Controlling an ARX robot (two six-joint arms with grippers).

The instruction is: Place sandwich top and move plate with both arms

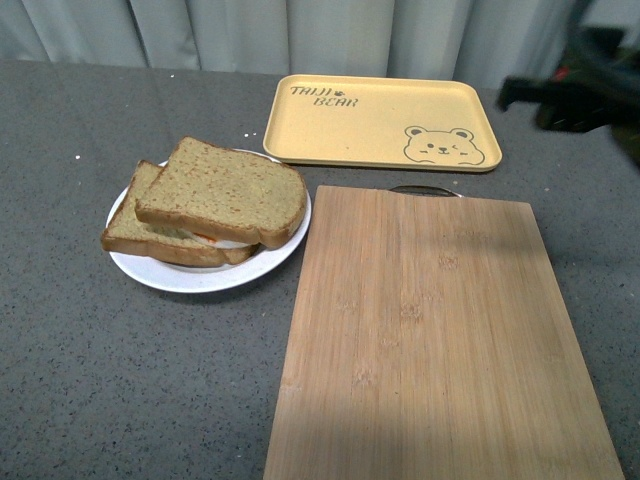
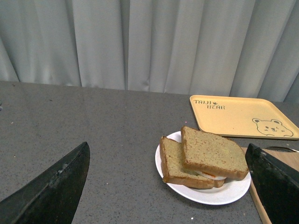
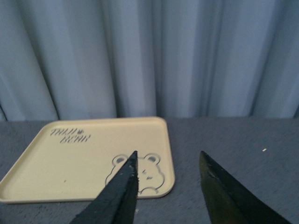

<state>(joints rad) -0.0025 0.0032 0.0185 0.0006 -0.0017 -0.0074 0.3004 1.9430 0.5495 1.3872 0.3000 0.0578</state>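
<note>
You will find the sandwich top (image 1: 222, 192) lying on the stack on the plate (image 1: 200, 279), at the left of the grey speckled table (image 1: 90, 390). It is a thick slice with a porous golden-brown face and a darker crust. It sits askew over the lower slice (image 1: 125, 235), whose corner juts out to the left. Between the two slices a strip of white with a touch of orange shows.

The plate is round, shallow and glossy white, and its rim lies just beside a corner of the wooden board (image 1: 440, 330). That board is rectangular and pale, with a fine straight grain, and a thin metal handle (image 1: 425, 189) shows at its far edge. Beyond it lies the yellow tray (image 1: 380, 120), matte and rectangular, with rounded corners and a raised rim. It bears an outlined bear's face and two lines of writing; the second reads BEAR, the first is not clear. A pleated pale curtain (image 2: 140, 42) hangs behind the table.

Your left gripper (image 2: 167, 147) has its black tapered fingers (image 2: 56, 191) spread wide and empty, and the plate is seen between them, well apart from both. Your right gripper (image 3: 168, 152) also has its fingers parted with nothing held, in the air to the right of the tray. In the front view your right arm (image 1: 565, 95) is only a blurred black shape at the far right.
</note>
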